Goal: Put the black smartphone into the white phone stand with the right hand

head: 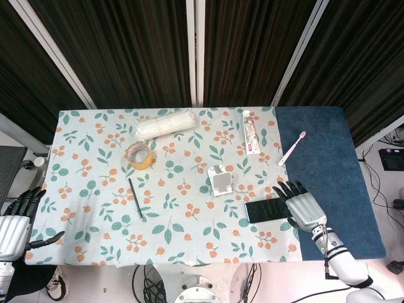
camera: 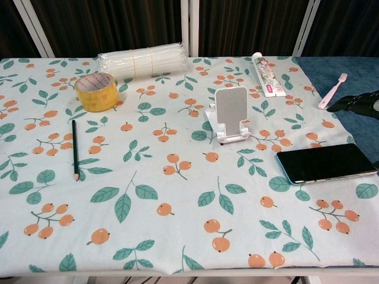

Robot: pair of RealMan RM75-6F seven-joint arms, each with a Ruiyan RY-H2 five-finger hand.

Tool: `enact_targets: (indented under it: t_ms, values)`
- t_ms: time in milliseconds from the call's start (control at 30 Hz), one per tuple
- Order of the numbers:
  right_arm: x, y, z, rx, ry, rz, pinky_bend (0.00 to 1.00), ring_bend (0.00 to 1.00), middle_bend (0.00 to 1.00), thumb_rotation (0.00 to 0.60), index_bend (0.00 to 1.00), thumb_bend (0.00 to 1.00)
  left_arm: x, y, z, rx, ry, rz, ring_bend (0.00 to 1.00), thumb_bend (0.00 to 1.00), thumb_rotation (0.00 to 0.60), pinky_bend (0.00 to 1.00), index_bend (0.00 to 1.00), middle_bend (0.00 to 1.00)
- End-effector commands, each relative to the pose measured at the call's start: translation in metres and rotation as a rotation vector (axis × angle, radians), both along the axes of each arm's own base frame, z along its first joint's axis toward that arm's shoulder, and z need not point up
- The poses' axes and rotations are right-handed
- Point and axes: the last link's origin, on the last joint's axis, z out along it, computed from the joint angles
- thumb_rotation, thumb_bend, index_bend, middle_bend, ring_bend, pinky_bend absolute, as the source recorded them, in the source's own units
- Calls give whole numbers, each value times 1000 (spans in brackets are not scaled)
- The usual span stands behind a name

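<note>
phone: black smartphone [head: 270, 209] lies flat, screen up, near the right end of the floral cloth [head: 95, 189], toward the front edge of the surface. Not in the stand yet.

phone axis: long axis runs left-right along the front edge, slightly skewed; in the chest view [camera: 327, 163] its right end reaches the cloth's right edge.

right hand: right hand [head: 302, 203] sits at the phone's right end, fingers [head: 287, 190] spread and extended, holding nothing. From the head view they seem to lie over or just past that end; contact I cannot tell. Chest view shows only dark fingertips [camera: 355, 102] at the right border, apparently above the surface.

phone vs fingers: phone body extends left from your fingers, toward the middle of the surface. You're already at its short end, not its long side.

stand: white phone stand [head: 220, 180] is upright, just beyond and left of the phone's left end, toward the back edge, its open face to the front edge. Near, not touching.

left hand: left hand [head: 16, 218] is off the front-left corner, well apart, fingers loosely apart, empty. Right is far nearer.

next, my read: get a hold across the phone's width first, then lift, tip it upright and carry it left and back to the stand.

risk: flat phone on cloth, little edge to get under; expect it to slide left.
</note>
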Motion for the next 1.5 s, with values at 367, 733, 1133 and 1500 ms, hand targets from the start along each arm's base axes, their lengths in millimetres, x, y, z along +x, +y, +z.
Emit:
enact_targets:
  t_ms: [367, 733, 1133, 1500]
  values:
    - [6, -3, -34, 22, 4, -37, 0, 0, 0, 600, 0, 176, 1, 0, 0, 1, -5, -4, 69, 75, 282, 216, 74, 65]
    - [8, -5, -49, 43, -12, -63, 0, 0, 0, 600, 85, 176, 0, -1, 1, 1, -7, 2, 69, 74, 282, 216, 74, 65]
    - [9, -7, -50, 44, -14, -78, 0, 0, 0, 600, 210, 176, -1, 0, 1, -4, -15, 6, 69, 75, 282, 216, 74, 65]
    - [9, -8, -49, 39, -12, -86, 0, 0, 0, 600, 212, 176, -2, -1, 0, -9, -13, 9, 69, 75, 282, 216, 74, 65]
